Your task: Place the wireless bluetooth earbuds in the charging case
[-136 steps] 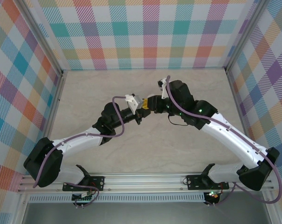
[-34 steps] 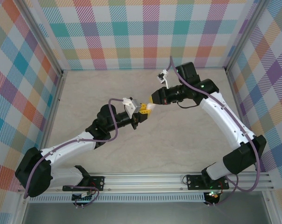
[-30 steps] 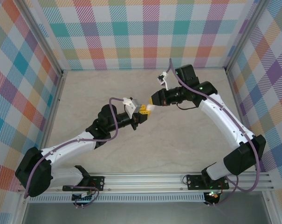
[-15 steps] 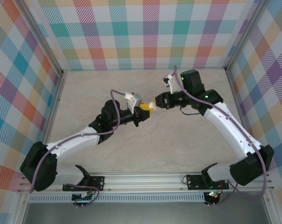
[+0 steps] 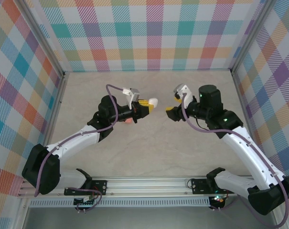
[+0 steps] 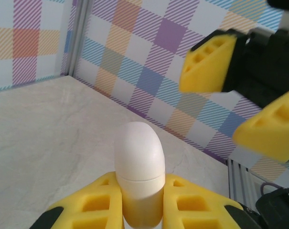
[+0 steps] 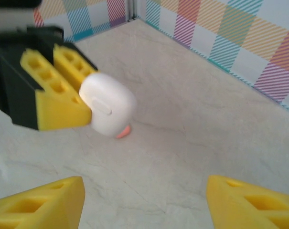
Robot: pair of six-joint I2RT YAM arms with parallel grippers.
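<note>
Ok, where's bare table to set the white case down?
Crowded at centre: left gripper, shut on the white case, faces the open right gripper. Bare table lies between them and the near rail, also along the back wall.

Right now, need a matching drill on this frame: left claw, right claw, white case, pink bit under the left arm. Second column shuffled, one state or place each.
Things:
1. left claw
2. right claw
3. white case
4. salmon-pink item

States or places:
A. open, nothing between the fingers
B. lying on the table
C. lid closed, held up off the surface
D. shut on the case

Pairs: 1-D, 2-A, 3-C, 4-B
</note>
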